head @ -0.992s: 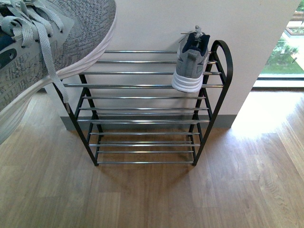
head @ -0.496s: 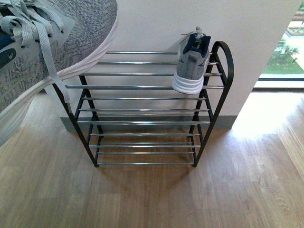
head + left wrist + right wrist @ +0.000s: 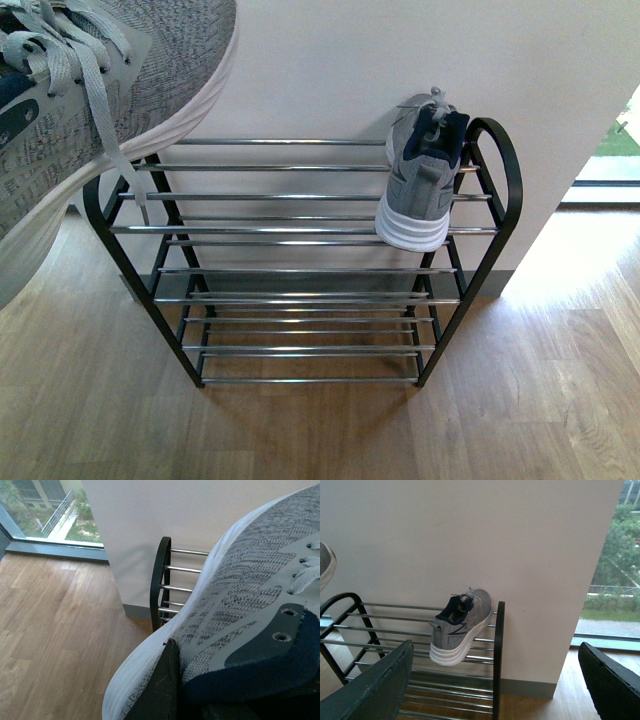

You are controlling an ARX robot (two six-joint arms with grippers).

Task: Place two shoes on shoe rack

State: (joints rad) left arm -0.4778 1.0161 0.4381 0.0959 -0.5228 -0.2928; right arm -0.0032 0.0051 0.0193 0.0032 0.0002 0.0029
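One grey sneaker [image 3: 420,190] rests on the right end of the top tier of the shoe rack [image 3: 300,230], heel toward me; it also shows in the right wrist view as the grey sneaker [image 3: 457,627] on the shoe rack [image 3: 498,650]. The other grey sneaker [image 3: 90,110] fills the upper left of the front view, held in the air above the rack's left end. My left gripper [image 3: 200,705] is shut on this grey sneaker [image 3: 240,605] at its heel collar. My right gripper [image 3: 495,685] is open and empty, facing the rack's right end.
The rack stands against a white wall [image 3: 330,70] on a wood floor [image 3: 320,430]. A floor-height window [image 3: 610,150] lies to the right of the wall. The left part of the rack's top tier is bare bars.
The rack and the shoe on it have shifted lower and slightly right in the front view and look nearer. The held sneaker stays at upper left, a little higher.
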